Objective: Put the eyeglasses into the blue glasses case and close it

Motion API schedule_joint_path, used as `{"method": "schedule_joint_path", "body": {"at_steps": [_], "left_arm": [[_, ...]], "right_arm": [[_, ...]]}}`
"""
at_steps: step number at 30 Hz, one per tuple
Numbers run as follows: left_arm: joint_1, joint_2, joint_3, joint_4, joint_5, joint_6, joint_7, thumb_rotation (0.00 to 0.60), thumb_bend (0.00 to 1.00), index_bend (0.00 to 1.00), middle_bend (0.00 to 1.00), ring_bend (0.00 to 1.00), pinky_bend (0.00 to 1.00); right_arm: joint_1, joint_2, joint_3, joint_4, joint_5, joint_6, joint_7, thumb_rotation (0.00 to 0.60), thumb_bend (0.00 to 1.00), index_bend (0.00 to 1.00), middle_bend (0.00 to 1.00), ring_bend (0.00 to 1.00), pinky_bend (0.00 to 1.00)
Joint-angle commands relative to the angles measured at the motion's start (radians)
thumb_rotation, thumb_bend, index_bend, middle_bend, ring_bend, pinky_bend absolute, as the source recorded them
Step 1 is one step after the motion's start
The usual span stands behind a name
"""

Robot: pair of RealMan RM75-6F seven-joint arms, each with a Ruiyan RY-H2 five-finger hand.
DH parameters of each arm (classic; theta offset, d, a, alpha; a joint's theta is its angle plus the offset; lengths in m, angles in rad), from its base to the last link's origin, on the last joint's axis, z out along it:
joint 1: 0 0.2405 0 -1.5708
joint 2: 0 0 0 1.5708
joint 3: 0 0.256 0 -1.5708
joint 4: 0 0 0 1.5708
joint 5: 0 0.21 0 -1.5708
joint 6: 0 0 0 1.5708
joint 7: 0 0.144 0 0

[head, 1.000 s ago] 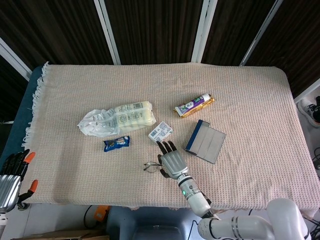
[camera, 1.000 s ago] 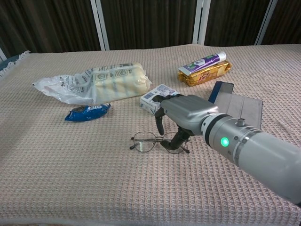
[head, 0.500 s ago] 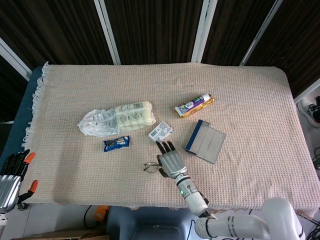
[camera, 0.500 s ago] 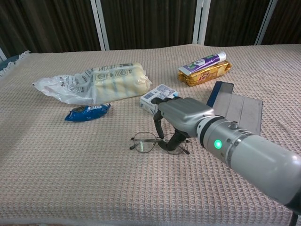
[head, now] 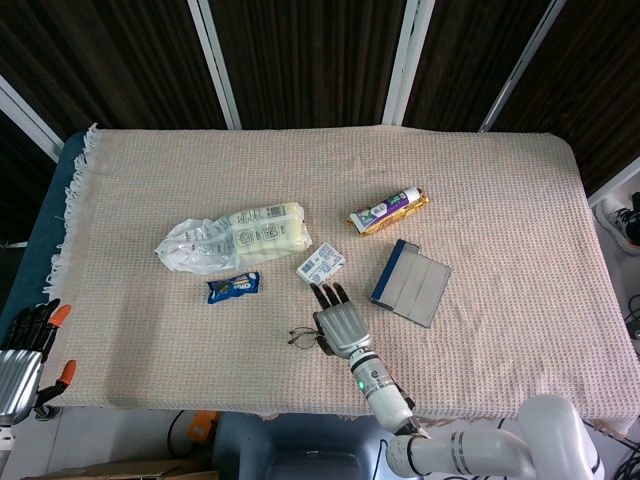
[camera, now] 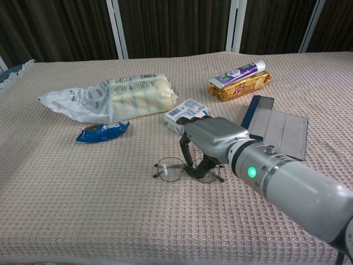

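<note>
The thin-rimmed eyeglasses [camera: 172, 170] [head: 299, 337] lie on the beige cloth near the front edge. My right hand [camera: 214, 138] [head: 340, 323] is over their right half. A finger and the thumb come down on either side of that lens and pinch the frame, which still rests on the cloth. The blue glasses case [camera: 277, 129] [head: 411, 283] lies open and flat to the right of the hand, grey inside facing up. My left hand [head: 22, 352] hangs off the table's front left corner, fingers spread, holding nothing.
A small white box [camera: 185, 114] sits just behind the right hand. A blue snack packet [camera: 102, 131] and a clear bag of bread [camera: 120, 98] lie to the left. A toothpaste tube on a gold packet [camera: 240, 80] lies behind the case.
My right hand has slid a little left and lower over the glasses, and its finger and thumb have drawn in around the right lens. The left hand has not moved.
</note>
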Motion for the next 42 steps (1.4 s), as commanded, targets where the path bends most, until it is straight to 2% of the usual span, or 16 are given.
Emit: {"method": "schedule_joint_path", "body": {"at_steps": [1,11,16,25,33,42], "left_arm": [[0.001,0.0,0.0,0.001,0.001,0.001,-0.001,0.6,0.39,0.0,0.0,0.0,0.05],[0.001,-0.001,0.001,0.002,0.004,0.001,0.001,0.6,0.39,0.0,0.0,0.0,0.05],[-0.002,-0.008,-0.002,0.001,-0.003,-0.008,0.024,0.6,0.39,0.0,0.0,0.0,0.05],[-0.01,-0.029,-0.012,-0.012,-0.03,-0.029,0.089,0.6,0.39,0.0,0.0,0.0,0.05],[-0.012,-0.047,-0.03,-0.021,-0.064,-0.035,0.134,0.6,0.39,0.0,0.0,0.0,0.05],[-0.027,-0.064,-0.041,-0.028,-0.09,-0.062,0.182,0.6,0.39,0.0,0.0,0.0,0.06]], "right_arm": [[0.0,0.0,0.0,0.0,0.0,0.004,-0.001,0.6,0.63,0.75,0.13,0.0,0.03],[-0.01,0.03,-0.003,-0.036,-0.025,0.025,0.017,0.6,0.67,0.77,0.14,0.0,0.05],[-0.059,0.167,-0.07,-0.146,-0.181,0.087,0.072,0.6,0.67,0.77,0.14,0.0,0.05],[-0.135,0.413,-0.128,-0.242,-0.328,0.137,0.183,0.6,0.67,0.77,0.14,0.0,0.05],[-0.187,0.557,-0.15,-0.142,-0.377,0.137,0.286,0.6,0.67,0.77,0.14,0.0,0.06],[-0.206,0.577,-0.163,0.045,-0.405,0.053,0.425,0.6,0.67,0.77,0.14,0.0,0.07]]}}
